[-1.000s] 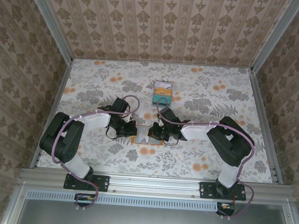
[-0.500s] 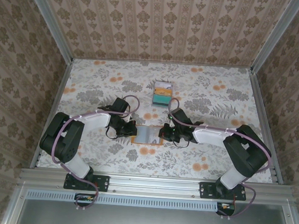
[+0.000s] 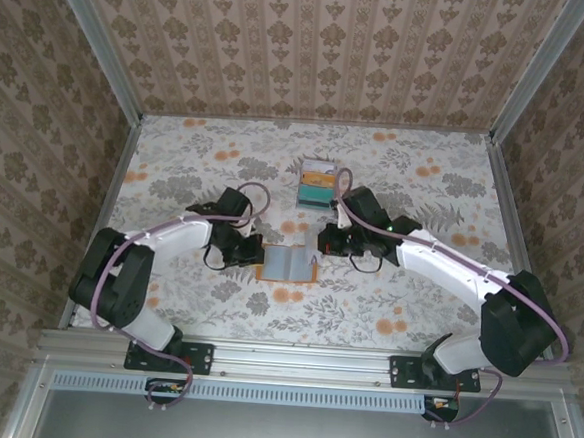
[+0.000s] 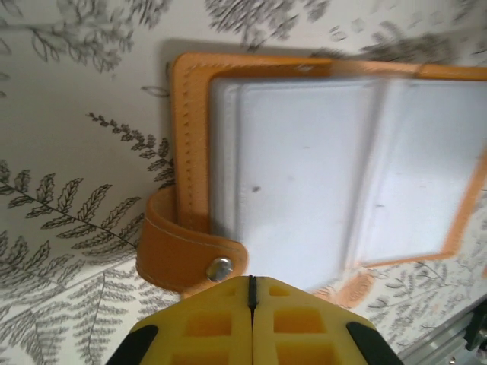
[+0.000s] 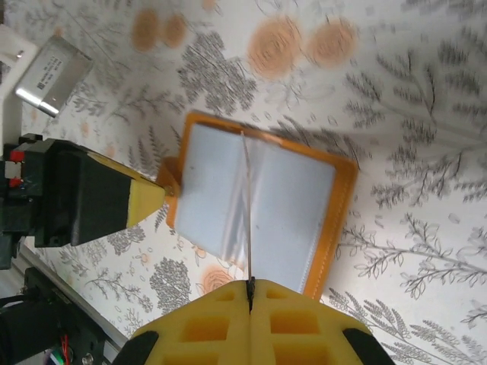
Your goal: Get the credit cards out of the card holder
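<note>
The orange card holder (image 3: 287, 264) lies open on the floral table, its pale blue-grey panels (image 4: 335, 175) facing up. My left gripper (image 3: 252, 254) is shut, its tips (image 4: 252, 285) at the holder's left edge beside the snap strap (image 4: 190, 258); nothing shows between the fingers. My right gripper (image 3: 322, 245) hangs above the holder's right side, shut (image 5: 249, 287) on a thin card seen edge-on. The other credit cards (image 3: 318, 181), teal, whitish and orange, lie stacked behind the holder.
Metal rails run along the table's left side (image 3: 101, 226) and right side (image 3: 516, 245), with wallpapered walls behind them. Open floral tabletop lies left of the left arm and at the front right (image 3: 386, 306).
My right gripper has lifted away from the holder's right edge, rising up and to the right, and its arm has swung outward. The left gripper has stayed at the holder's left edge.
</note>
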{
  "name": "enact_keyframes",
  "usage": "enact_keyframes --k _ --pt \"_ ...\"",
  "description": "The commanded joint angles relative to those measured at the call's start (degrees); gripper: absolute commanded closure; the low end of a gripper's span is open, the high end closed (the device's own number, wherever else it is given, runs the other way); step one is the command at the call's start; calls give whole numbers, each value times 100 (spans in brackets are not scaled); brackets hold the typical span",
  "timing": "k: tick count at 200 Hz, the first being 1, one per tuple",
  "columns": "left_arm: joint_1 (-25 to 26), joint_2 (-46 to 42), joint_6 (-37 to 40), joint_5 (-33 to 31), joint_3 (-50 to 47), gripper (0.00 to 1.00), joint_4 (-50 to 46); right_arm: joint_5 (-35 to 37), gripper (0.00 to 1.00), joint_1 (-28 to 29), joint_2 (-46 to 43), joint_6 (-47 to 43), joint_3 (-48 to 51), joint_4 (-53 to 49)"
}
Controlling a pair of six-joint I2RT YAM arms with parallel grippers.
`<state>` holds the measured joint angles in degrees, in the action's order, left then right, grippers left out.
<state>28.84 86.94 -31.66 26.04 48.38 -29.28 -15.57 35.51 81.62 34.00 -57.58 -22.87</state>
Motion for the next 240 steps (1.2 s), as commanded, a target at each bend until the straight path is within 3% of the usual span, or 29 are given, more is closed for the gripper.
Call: enact_keyframes --k 1,54,124,193,240 --pt "16 -416 106 -108 311 84 -343 458 100 -59 -149 -1194 -716 -1175" --pt "-1 -1241 74 -355 485 38 -586 984 100 -149 319 -3784 -1977 -1615" --pt "-19 -2224 -90 -716 382 6 -811 2228 100 -149 1438 -6270 -3313 -1406" --pt "-19 -2825 -315 -968 260 2 -1198 2970 100 -145 2882 -8422 -4498 -1272" --pt "-28 -3193 -411 -1191 268 0 -1516 3128 100 -297 3594 -8873 -5008 -1141"
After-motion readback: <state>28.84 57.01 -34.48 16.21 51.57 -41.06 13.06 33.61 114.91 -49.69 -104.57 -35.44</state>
